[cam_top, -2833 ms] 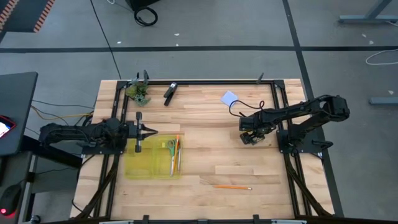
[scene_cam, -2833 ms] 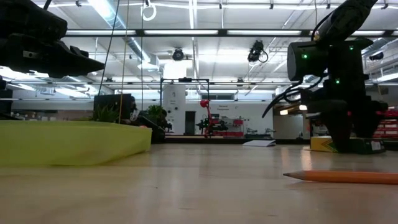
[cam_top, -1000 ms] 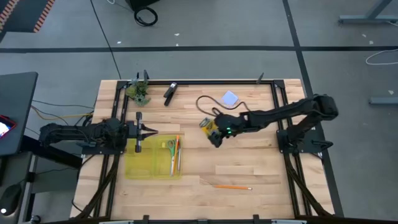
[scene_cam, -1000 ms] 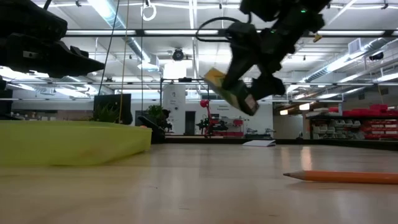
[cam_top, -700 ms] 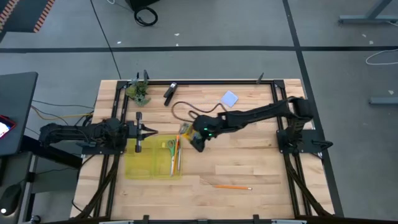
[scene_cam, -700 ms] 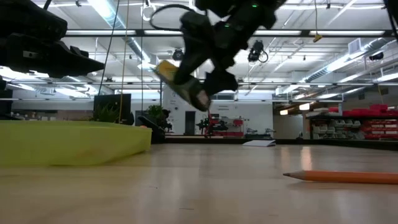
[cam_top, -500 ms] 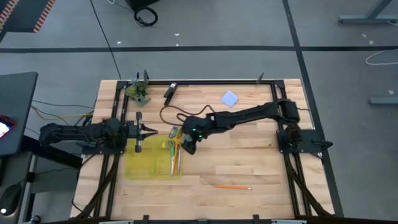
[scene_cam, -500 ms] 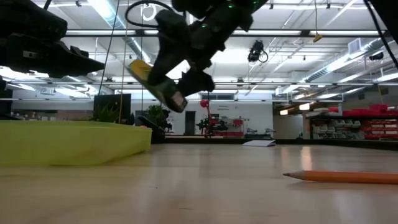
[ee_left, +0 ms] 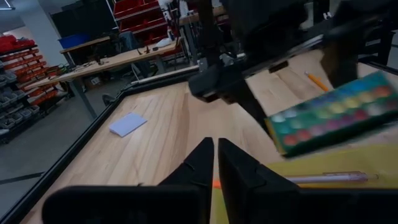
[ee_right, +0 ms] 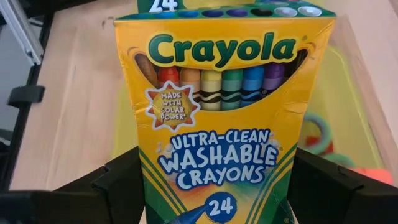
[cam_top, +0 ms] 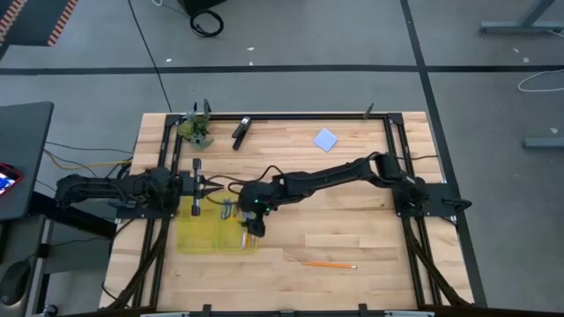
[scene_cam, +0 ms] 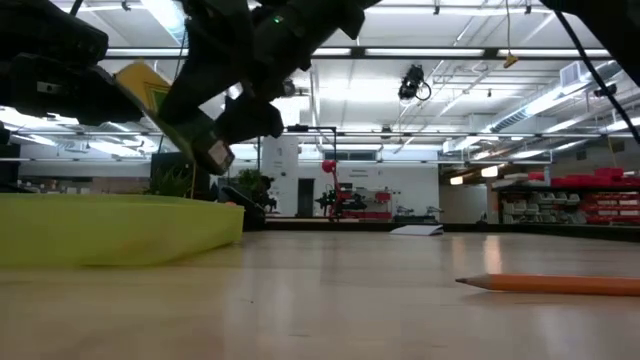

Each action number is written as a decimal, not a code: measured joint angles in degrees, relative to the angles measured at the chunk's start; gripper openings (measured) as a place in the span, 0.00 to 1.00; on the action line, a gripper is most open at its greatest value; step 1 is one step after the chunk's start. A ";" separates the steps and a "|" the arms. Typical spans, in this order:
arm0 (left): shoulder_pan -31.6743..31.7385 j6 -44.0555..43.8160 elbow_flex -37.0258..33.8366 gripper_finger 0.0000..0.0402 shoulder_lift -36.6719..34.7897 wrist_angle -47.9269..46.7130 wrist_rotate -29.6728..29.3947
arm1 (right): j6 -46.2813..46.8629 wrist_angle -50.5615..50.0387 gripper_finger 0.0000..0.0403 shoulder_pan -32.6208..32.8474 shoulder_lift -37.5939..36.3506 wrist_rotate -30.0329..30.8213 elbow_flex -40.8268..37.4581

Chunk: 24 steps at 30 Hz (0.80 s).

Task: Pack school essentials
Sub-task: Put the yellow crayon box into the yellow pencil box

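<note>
Right claw (cam_top: pixel 249 214) swung across bench (cam_top: pixel 352 229), now clamped on yellow cardboard crayon box (ee_right: pixel 224 106), hovering over translucent yellow plastic bin (cam_top: pixel 198 236); box tilted, drop straight down. Left claw (cam_top: pixel 211 185) beside bin, fingers together. Orange pencil (cam_top: pixel 330 264), pale blue notepad (cam_top: pixel 325 138) lie apart.

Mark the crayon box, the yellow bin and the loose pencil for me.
crayon box (ee_right: pixel 221 118), right wrist view, front label.
yellow bin (scene_cam: pixel 120 230), low view, side wall.
loose pencil (cam_top: pixel 330 264), high view, mid shaft.

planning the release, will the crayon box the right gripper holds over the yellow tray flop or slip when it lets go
The crayon box looks like stiff printed card, so it probably keeps its shape. Its glossy face may slide between the right gripper fingers. Held tilted above the tray, it would likely land flat, not roll.
</note>
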 joint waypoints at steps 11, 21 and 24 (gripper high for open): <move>0.02 -0.02 0.02 0.06 0.00 0.04 0.02 | -13.17 2.86 0.80 1.85 2.03 3.02 1.37; 0.02 0.00 0.01 0.08 -0.01 0.08 0.02 | -37.49 2.99 0.80 1.43 2.09 8.00 1.35; 0.01 0.02 0.00 0.09 -0.02 0.08 0.00 | -45.49 3.50 0.80 1.37 2.09 9.30 1.35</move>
